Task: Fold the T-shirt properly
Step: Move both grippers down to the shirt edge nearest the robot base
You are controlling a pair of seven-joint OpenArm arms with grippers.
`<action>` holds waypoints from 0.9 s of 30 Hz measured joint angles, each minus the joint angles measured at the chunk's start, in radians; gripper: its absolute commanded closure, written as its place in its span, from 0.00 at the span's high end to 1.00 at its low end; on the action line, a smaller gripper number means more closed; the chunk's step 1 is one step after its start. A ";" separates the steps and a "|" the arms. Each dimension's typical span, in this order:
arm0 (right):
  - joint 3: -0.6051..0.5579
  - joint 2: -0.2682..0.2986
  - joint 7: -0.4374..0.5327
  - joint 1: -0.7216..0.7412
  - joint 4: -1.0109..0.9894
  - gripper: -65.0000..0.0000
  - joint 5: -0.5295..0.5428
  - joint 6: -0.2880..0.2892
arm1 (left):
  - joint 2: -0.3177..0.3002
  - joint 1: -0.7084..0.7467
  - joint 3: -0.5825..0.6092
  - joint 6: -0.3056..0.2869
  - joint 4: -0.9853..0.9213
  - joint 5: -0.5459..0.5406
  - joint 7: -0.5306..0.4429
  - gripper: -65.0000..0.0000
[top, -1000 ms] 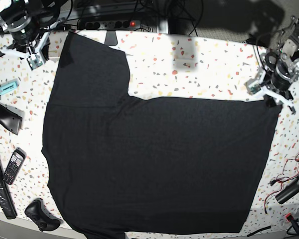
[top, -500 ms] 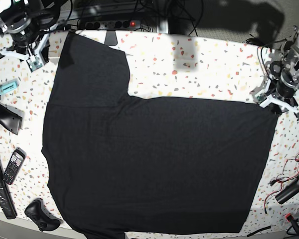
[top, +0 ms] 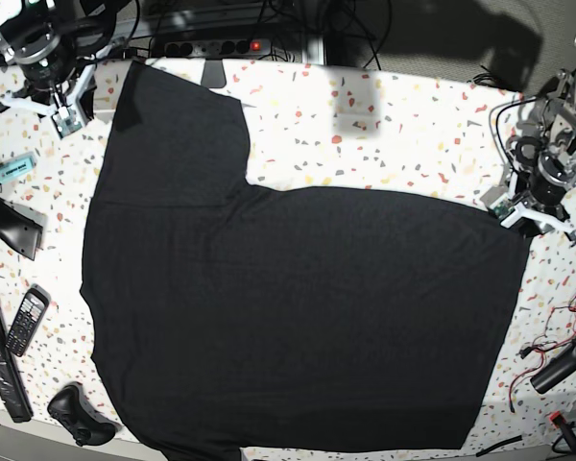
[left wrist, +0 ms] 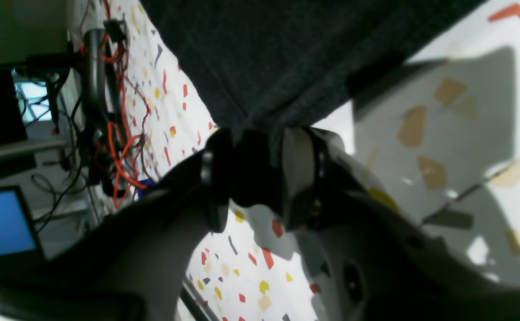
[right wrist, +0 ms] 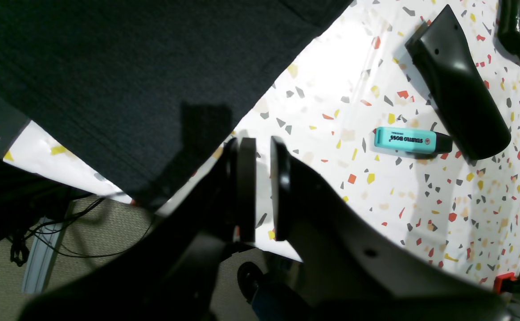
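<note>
Lying flat across most of the tabletop [top: 384,144], the T-shirt [top: 298,317] is showing only plain black cloth, with one sleeve reaching away toward the far side. It is looking soft, light and limp, so it will likely sag and drag unless taken by corners or hem. At the shirt's far corner, the left gripper [top: 533,209] is reaching for that corner, its jaws partly open at the cloth's edge. Beyond the sleeve's outer side, the right gripper [top: 65,108] is hovering with jaws nearly together on nothing. Between shirt and table edge, a turquoise highlighter [top: 12,169] is lying clear.
</note>
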 measured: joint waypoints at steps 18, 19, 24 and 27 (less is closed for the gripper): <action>0.000 0.001 -0.008 0.000 0.000 0.45 -0.234 0.104 | 0.001 0.000 -0.001 -0.023 -0.008 -0.045 0.011 0.00; -0.001 0.007 -0.013 0.000 0.000 0.50 -0.236 0.129 | 0.001 0.000 -0.001 -0.022 -0.008 -0.045 0.016 0.00; -0.020 0.077 -0.002 -0.005 0.000 0.52 -0.258 0.203 | 0.003 -0.003 0.000 -0.019 -0.006 -0.045 0.049 0.00; -0.041 0.104 0.068 -0.004 -0.034 0.52 -0.389 0.203 | 0.003 -0.003 0.000 -0.018 -0.006 -0.045 0.059 0.00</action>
